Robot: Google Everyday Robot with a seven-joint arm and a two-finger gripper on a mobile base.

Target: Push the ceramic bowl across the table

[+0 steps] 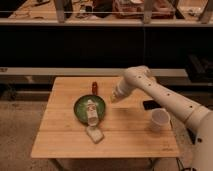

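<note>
The dark-green ceramic bowl sits left of centre on the light-wood table. A small bottle lies across the bowl, reaching over its near rim. My gripper hangs just right of the bowl's right rim, low over the tabletop, at the end of the white arm that comes in from the right. It does not touch the rim.
A translucent white cup stands at the right of the table. A dark flat object lies behind it. A red-brown item lies behind the bowl. A pale sponge-like piece lies in front of the bowl.
</note>
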